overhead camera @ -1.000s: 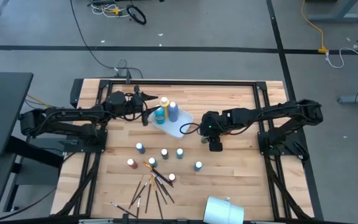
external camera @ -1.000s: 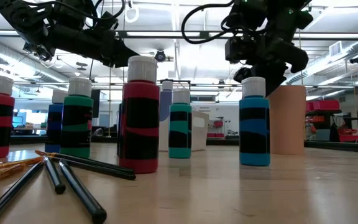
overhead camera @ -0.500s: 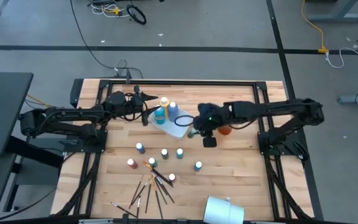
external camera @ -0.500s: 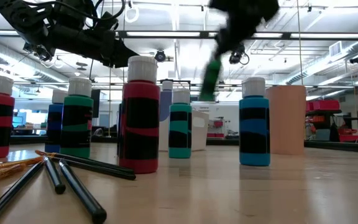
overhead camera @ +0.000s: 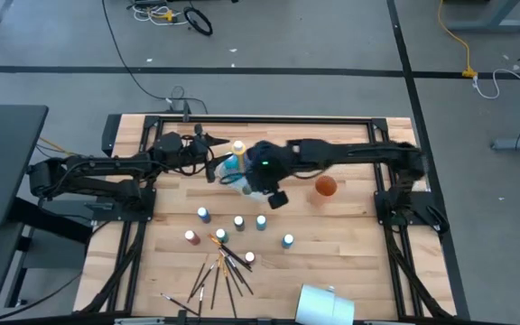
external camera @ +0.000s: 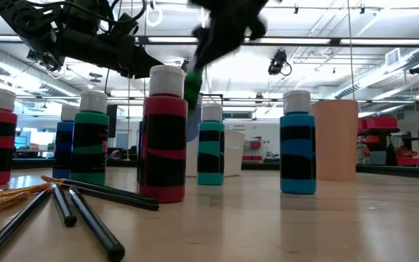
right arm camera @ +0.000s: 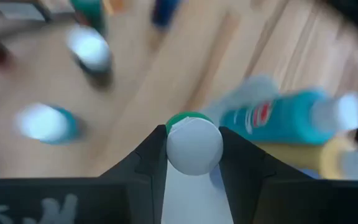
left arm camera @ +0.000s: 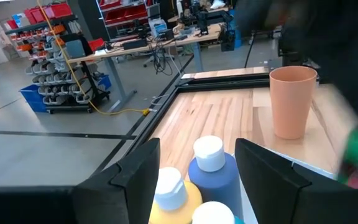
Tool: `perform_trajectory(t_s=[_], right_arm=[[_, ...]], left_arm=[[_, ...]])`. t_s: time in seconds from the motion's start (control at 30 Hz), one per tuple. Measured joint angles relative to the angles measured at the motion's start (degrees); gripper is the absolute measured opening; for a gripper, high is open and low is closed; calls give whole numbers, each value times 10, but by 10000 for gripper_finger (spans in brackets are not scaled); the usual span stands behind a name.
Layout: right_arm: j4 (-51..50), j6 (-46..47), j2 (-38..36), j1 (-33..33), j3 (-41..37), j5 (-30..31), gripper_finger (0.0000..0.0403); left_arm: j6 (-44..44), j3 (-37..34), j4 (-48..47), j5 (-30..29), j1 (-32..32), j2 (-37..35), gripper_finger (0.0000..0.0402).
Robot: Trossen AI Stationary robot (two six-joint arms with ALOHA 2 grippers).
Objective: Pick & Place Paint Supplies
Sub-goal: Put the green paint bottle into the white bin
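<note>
Right tool (right arm camera: 193,163) clamping green bottle (right arm camera: 193,146) above white tray's (overhead camera: 253,191) edge.

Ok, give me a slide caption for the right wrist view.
Right gripper holds a white-capped green bottle above the tray, where a teal bottle stands.
</note>
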Motion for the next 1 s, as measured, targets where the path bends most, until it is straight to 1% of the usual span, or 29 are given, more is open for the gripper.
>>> perform_trajectory(t_s=[0.1,0.17,0.27,0.33,0.43,0.6,0.7,0.9,1.0], right_arm=[[-2,-8,54,-20,30,8,116],[3,-4,76,-30,41,12,118],[9,30,97,-37,43,23,119],[10,49,104,-40,43,25,120],[48,78,113,-42,43,30,121],[71,124,136,-42,43,75,122],[71,128,140,-42,43,87,122],[104,126,144,-42,38,114,123],[112,114,146,-43,37,126,133]], left_arm=[[-10,0,-4,0,0,0,217],[-15,0,-5,0,0,0,217],[-15,0,-5,0,0,0,217],[-15,0,-6,0,0,0,217],[-16,0,-5,0,0,0,217],[-16,0,-14,0,0,0,217],[-16,0,-23,0,0,0,217],[-24,0,-32,1,0,0,217],[-24,0,-33,2,0,0,217]])
